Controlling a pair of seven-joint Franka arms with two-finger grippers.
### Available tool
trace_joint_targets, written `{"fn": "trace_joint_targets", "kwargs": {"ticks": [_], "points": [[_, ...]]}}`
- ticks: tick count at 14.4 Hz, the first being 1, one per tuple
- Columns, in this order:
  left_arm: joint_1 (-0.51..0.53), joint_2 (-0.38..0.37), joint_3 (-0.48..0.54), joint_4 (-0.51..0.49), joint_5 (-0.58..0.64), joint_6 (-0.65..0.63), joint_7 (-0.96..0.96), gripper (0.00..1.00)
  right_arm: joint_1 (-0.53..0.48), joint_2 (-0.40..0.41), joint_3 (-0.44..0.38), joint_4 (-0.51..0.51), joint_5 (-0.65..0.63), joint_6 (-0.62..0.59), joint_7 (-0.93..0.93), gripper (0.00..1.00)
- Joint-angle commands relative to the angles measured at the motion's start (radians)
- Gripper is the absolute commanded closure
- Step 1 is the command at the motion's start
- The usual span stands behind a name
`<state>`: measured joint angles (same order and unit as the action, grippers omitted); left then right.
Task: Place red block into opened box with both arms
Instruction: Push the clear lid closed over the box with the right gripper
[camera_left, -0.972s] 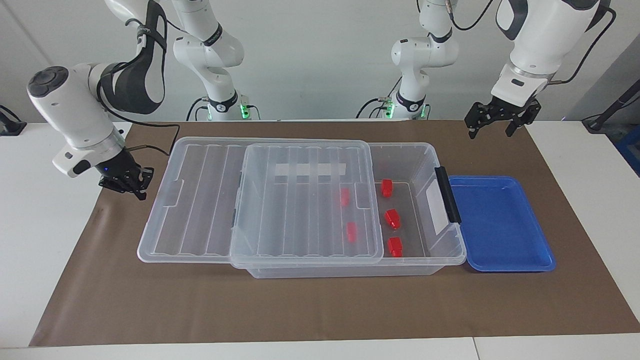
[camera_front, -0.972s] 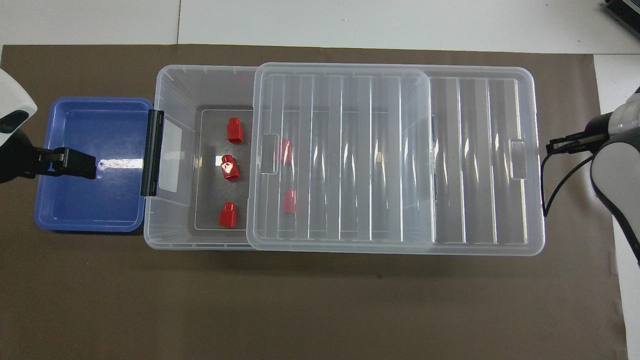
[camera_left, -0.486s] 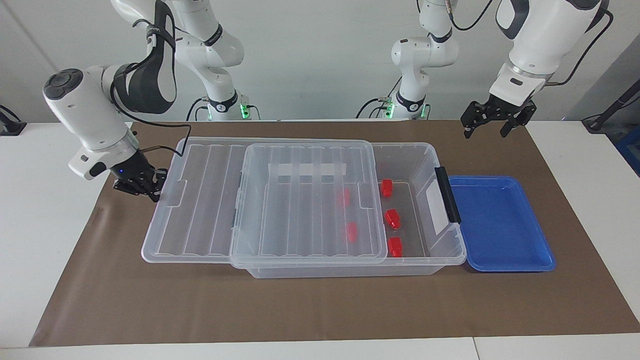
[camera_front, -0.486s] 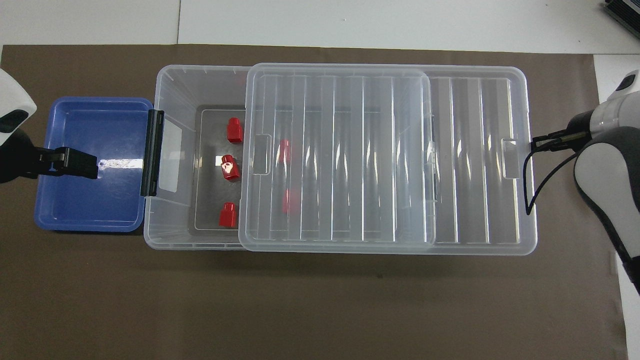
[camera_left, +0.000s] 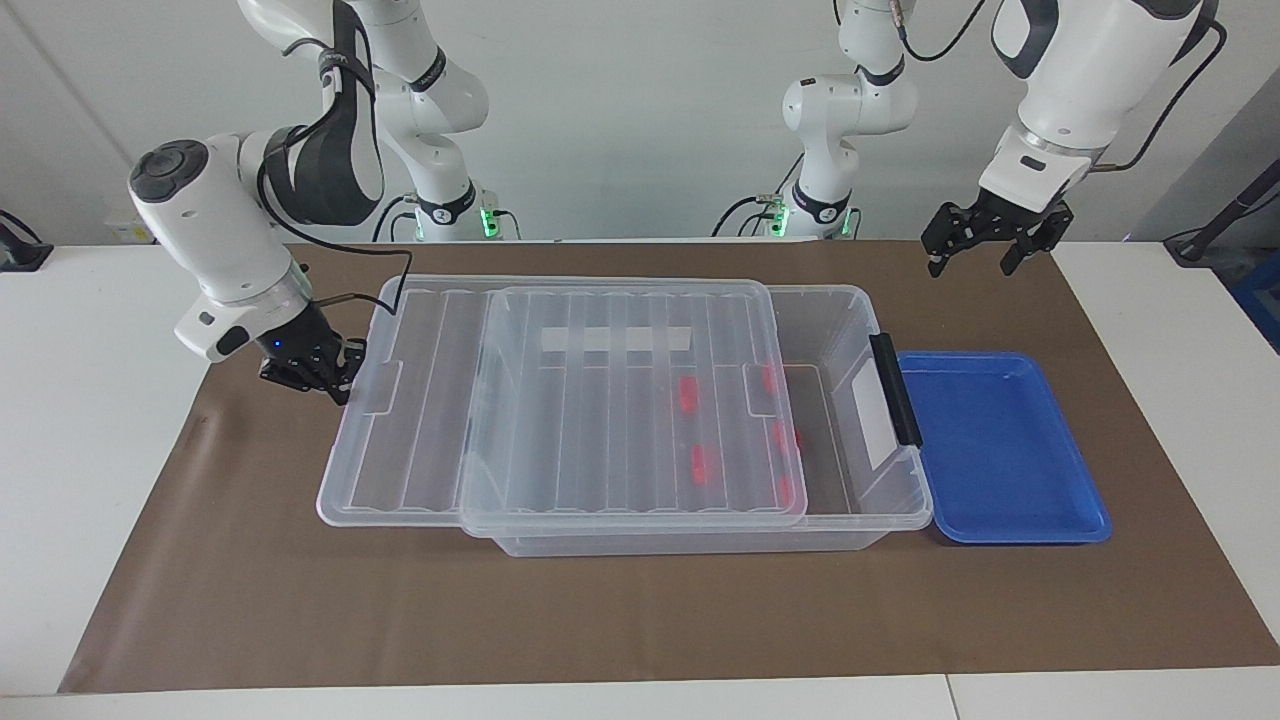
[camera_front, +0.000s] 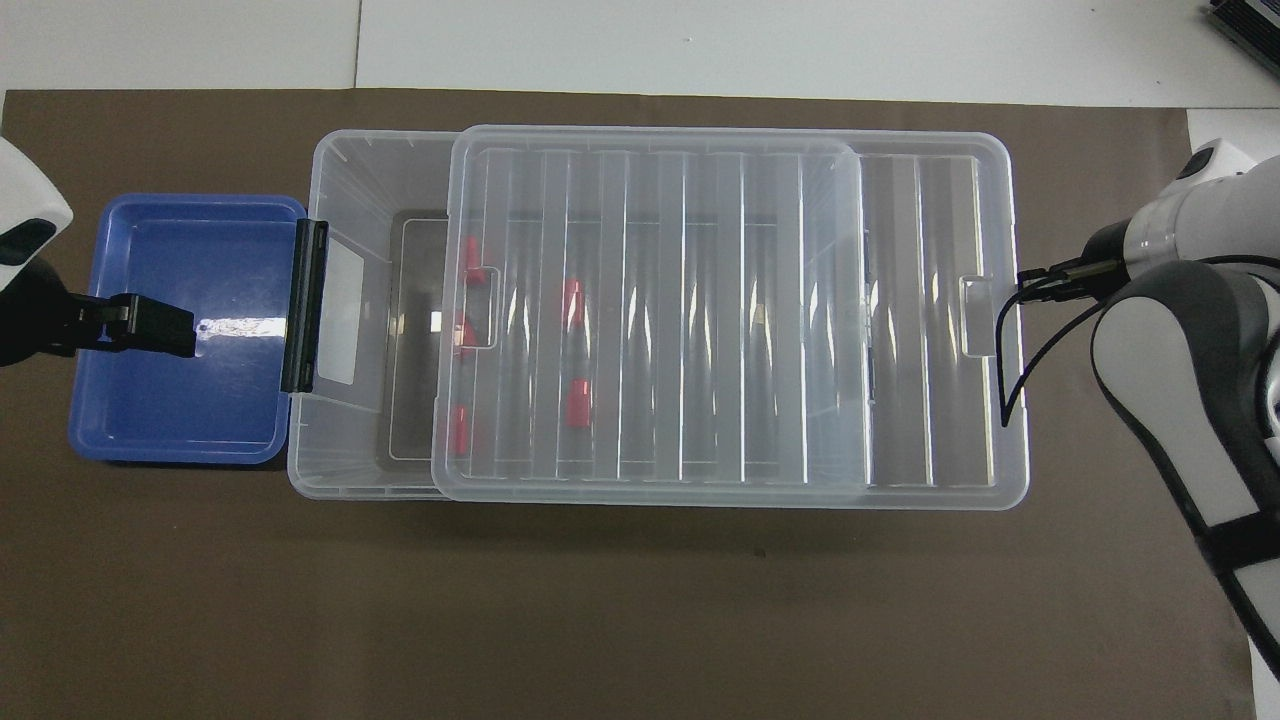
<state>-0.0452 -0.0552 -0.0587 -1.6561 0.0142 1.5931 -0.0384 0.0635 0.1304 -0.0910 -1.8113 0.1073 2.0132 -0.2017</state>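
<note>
Here, five red blocks (camera_left: 688, 394) already lie on the floor of the clear box (camera_left: 850, 310), and the blue tray (camera_left: 1000, 445) beside it holds none, so the placing looks done. You see the ribbed lid (camera_left: 600, 400) covering most of the box, with only the end toward the tray uncovered. The right gripper (camera_left: 318, 372), fingers shut and holding nothing, presses the lid's outer edge. The left gripper (camera_left: 985, 238) hangs open and empty above the tray.
</note>
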Motion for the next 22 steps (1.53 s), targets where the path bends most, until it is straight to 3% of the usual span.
{"fn": "trace_joint_targets", "kwargs": {"ticks": [1,11,18,22], "points": [[0.008,-0.026,-0.004,-0.017,-0.007,0.008,0.011,0.0,0.003,0.003,0.004,-0.008,0.026,0.032,0.016,1.0],[0.016,-0.038,-0.001,-0.06,-0.007,0.115,0.0,0.0,0.058,0.006,0.004,-0.01,0.048,0.056,0.051,1.0],[0.027,0.038,-0.001,0.035,-0.014,0.108,0.002,0.0,0.104,0.011,0.004,-0.01,0.08,0.067,0.107,1.0],[0.025,0.034,-0.001,0.025,-0.01,0.114,0.0,0.0,0.127,0.017,0.004,-0.011,0.115,0.084,0.134,1.0]]}}
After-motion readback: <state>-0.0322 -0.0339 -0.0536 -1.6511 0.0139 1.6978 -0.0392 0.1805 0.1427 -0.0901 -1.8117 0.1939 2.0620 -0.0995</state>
